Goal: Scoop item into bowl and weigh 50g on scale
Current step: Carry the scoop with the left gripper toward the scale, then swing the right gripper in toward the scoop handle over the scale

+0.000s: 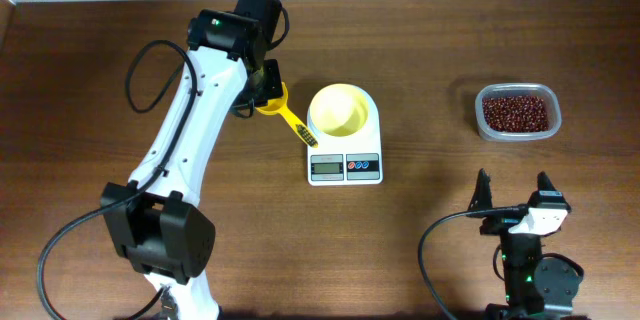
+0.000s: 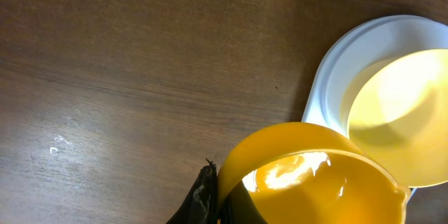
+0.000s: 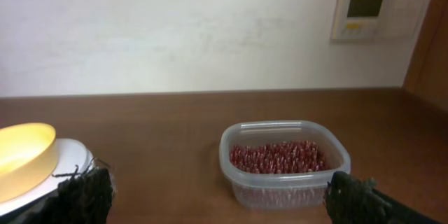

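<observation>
The many small dark reddish-brown beans [image 1: 516,112] lie heaped in a clear rounded-rectangle plastic container [image 1: 479,120] on the right part of the brown wooden table [image 1: 430,40]. The container stands well apart from everything else, with bare wood on all its sides and a broad open strip between it and the scale. The beans fill it to a fairly even layer below the rim, and none lie on the wood around it.

The open right gripper [image 1: 512,182] sits near the table's front edge, just in front of the container, its two dark fingers spread wide with nothing between them. From its wrist camera the container sits off to the right, by the right finger.

Near the middle of the table, the small round pale yellow bowl [image 1: 342,88] stands on the squarish white digital kitchen scale [image 1: 345,167]. The bowl is empty, and it leaves the grey display and the red and blue buttons uncovered at the front. Open wood runs behind the scale to the far edge, by the pale wall.

Just left of the bowl, the left gripper [image 1: 264,88] is clenched on the cup end of a yellow plastic scoop [image 1: 285,110], whose handle points toward the scale's front left corner. The left wrist view shows the cup empty, close beside the bowl's rim. The scoop is held clear of the table.
</observation>
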`<state>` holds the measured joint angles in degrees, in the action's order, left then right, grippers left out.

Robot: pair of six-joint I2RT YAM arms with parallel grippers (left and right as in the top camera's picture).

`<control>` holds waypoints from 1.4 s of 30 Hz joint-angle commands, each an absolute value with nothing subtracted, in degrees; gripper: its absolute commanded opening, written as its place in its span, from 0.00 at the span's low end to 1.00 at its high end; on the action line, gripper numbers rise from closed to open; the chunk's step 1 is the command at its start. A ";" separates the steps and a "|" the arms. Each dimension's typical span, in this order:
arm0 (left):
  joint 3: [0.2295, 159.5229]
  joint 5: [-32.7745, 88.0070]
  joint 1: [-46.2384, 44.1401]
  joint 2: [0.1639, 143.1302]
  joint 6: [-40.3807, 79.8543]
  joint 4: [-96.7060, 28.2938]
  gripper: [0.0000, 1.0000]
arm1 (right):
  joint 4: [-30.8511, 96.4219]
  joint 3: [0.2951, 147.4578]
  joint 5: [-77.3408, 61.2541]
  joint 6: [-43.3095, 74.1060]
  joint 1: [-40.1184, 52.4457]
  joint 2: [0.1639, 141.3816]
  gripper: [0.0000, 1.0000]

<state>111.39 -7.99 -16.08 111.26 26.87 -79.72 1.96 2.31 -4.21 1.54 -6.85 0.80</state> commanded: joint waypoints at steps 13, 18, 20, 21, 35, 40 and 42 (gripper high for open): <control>112.62 -8.82 -16.25 110.24 27.81 -79.79 0.00 | 25.19 35.94 -10.17 2.42 -6.39 30.09 0.99; 112.62 -8.34 -16.25 110.24 27.83 -79.77 0.00 | 32.53 46.83 -20.12 2.44 -6.39 46.46 0.99; 112.62 -7.53 -16.25 110.24 27.81 -79.79 0.00 | 34.98 50.22 -26.35 2.44 -6.39 52.53 0.99; 112.62 -7.07 -16.25 110.24 27.81 -79.79 0.00 | 35.40 51.20 -29.63 2.44 -6.39 54.76 0.99; 112.62 -6.87 -16.25 110.24 27.83 -77.62 0.00 | 26.89 52.53 -61.30 16.97 -6.39 74.28 0.99; 112.60 -6.70 -16.25 110.24 32.73 -75.02 0.00 | 26.72 52.51 -61.32 19.66 -6.37 74.54 0.99; 112.60 -6.70 -16.25 110.24 37.98 -74.48 0.00 | 26.72 52.51 -61.32 20.47 -6.37 74.54 0.99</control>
